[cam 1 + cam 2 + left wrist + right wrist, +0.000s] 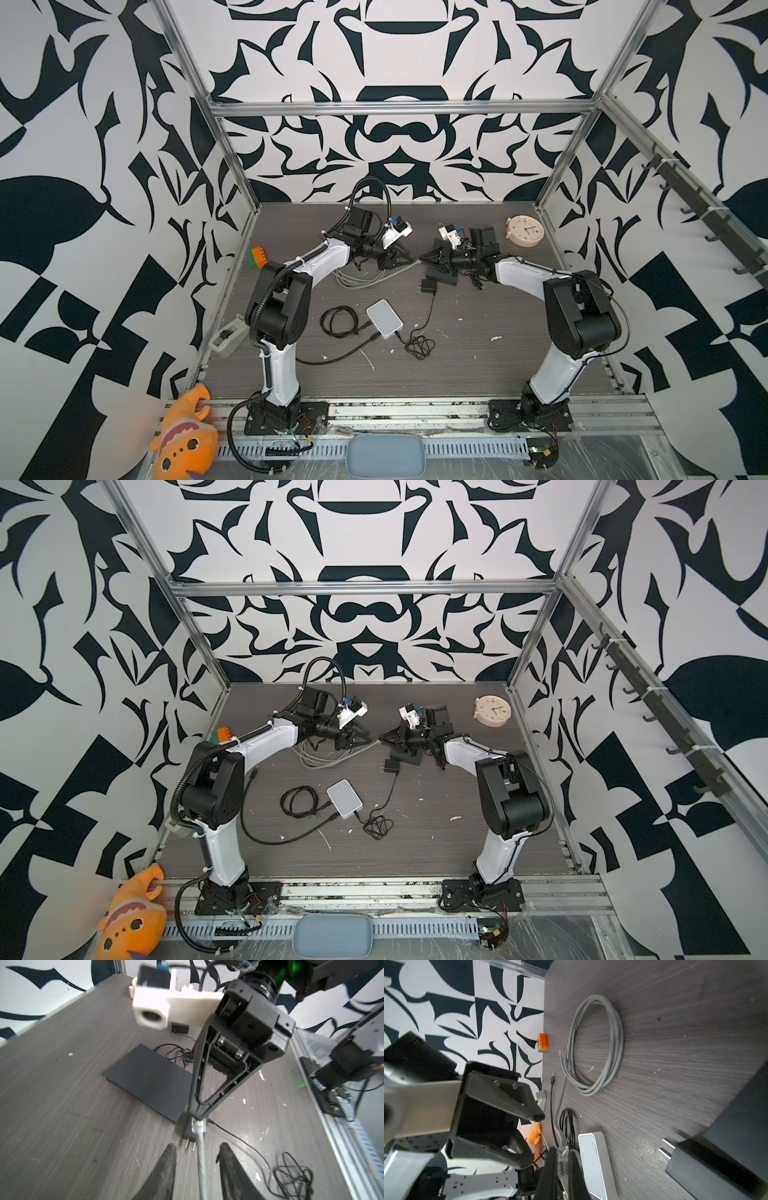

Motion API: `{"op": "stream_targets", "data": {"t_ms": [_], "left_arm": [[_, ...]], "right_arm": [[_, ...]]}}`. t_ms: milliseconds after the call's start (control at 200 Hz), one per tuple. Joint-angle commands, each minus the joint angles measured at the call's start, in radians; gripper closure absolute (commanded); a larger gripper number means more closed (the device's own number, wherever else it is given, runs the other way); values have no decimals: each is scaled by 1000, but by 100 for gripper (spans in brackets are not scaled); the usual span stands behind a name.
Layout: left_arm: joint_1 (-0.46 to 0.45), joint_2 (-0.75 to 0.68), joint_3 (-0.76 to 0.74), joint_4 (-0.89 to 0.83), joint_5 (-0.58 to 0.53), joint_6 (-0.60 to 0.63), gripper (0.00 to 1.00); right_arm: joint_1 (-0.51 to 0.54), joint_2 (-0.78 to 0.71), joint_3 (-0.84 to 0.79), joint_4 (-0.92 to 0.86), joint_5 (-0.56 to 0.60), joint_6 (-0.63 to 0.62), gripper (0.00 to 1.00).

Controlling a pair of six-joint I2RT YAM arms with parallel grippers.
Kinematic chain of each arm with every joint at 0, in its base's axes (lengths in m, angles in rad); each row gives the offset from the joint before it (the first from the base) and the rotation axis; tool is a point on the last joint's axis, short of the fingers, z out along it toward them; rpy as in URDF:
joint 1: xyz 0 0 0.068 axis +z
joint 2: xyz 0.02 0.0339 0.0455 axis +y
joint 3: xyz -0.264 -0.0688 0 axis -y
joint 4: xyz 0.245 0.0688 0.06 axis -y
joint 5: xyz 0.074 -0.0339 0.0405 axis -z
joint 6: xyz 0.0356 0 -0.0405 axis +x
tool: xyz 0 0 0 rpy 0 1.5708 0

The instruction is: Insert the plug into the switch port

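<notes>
The clear plug (199, 1125) on the end of a grey cable (201, 1167) is pinched between the fingertips of my right gripper (562, 1150), which is shut on it above the table. In both top views the right gripper (422, 258) meets my left gripper (409, 262) tip to tip. The left gripper (197, 1147) is open; the cable runs between its fingers without touching them. The switch (149, 1080) is a flat black box lying on the table just beneath the right gripper (197, 1113). Its ports do not show.
A black power adapter (190, 1132) with its thin tangled cord lies beside the switch. The cable's grey coil (596, 1043) lies under the left arm. A white router (384, 318), black cables, a clock (524, 231) and an orange brick (257, 257) are also on the table.
</notes>
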Motion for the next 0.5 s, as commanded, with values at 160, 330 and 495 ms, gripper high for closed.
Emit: {"op": "stream_targets", "data": {"t_ms": [160,330,495], "left_arm": [[-46,4,-1,10,-104,85,60],[-49,16,4,-11,-98,101,62],[-48,27,18,-51,-117,120,66]], "right_arm": [[-4,-17,-25,164,52,234,94],[-4,-4,-24,161,60,244,94],[-4,3,-24,162,64,244,95]]}}
